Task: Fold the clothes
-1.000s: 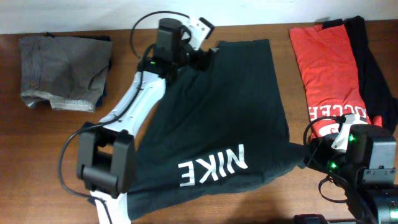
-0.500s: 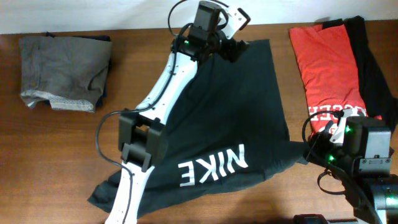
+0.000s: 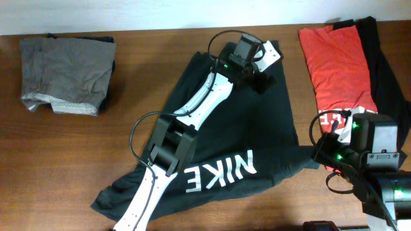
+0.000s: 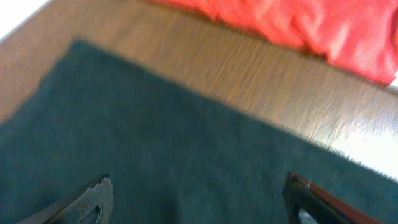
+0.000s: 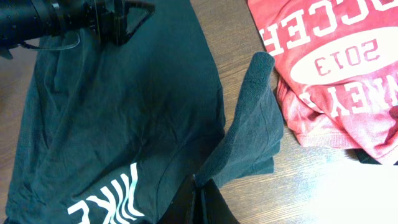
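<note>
Shifted since a second ago: left gripper [image 3: 263, 78], from the far left corner of the black T-shirt [image 3: 257, 135] across to its far right corner. Right gripper [image 5: 200, 198]: barely moved.

Left gripper: jaws wide apart, nothing between them. Hovers over the far straight edge of the black T-shirt, with bare table [image 4: 249, 81] just beyond and the red T-shirt [image 4: 298, 25] past that. Contact with the cloth: none yet.

Right gripper: jaws together, clamped on a fold at the black T-shirt's right side, a flap of cloth standing up from the pinch.

Black T-shirt: spread mid-table, rumpled, white block letters toward the near edge, not yet folded.

Red T-shirt and second black T-shirt [image 3: 385, 77]: overlapping at the right, just beside the raised flap.

Grey-brown folded garment [image 3: 64, 70]: far left, well apart, not involved.

Step in hand, by judgement: taking hold at two points ahead of the first fold.

Next move calls for lowering onto the far corner, closing on the cloth there, then carrying it in step with the right-hand pinch, without dragging the red T-shirt along.
</note>
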### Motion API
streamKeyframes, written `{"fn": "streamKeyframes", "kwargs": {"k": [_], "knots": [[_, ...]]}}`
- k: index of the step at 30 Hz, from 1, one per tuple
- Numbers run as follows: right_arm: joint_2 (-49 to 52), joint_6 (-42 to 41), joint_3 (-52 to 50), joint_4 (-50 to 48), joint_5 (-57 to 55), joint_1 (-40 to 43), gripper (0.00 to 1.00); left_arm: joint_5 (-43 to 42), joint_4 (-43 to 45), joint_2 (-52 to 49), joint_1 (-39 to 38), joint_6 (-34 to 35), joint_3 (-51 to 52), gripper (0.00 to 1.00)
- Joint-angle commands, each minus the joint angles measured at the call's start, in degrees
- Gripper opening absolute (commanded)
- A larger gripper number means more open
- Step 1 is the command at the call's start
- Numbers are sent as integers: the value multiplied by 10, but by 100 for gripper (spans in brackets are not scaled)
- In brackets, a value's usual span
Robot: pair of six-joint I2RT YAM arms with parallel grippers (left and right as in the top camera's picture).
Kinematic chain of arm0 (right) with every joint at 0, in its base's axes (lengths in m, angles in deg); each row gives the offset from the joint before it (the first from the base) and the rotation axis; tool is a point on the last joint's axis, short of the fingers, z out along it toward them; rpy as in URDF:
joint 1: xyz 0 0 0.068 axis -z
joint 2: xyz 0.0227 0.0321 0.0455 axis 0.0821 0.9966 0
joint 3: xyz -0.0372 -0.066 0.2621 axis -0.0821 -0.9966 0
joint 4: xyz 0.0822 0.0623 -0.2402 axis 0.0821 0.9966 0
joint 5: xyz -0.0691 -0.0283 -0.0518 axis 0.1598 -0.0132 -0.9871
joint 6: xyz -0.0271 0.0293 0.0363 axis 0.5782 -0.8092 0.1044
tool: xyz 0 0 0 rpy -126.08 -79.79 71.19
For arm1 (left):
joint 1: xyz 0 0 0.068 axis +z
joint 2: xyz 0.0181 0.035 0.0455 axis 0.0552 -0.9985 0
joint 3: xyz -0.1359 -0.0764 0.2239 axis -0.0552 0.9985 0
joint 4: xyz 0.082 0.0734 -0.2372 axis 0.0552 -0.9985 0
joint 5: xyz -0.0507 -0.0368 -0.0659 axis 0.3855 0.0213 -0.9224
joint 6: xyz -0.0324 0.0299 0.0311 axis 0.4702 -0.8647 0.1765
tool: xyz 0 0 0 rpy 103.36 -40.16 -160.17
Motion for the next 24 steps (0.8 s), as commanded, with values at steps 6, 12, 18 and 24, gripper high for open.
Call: {"fn": "streamKeyframes", "kwargs": {"k": [6,12,18,24], "knots": [[4,-4,11,-5,-14,-3,4,143,-113,-8,29,-116,-10,87],[4,-4,11,-6,-14,-3,4,145,-158,-9,57,-130,-10,87],[4,-4,11,-6,-14,-3,4,146,-233,-9,83,-130,-10,87],[4,-4,11,-15,-14,-3,4,146,-341,-9,102,-129,-10,86]]}}
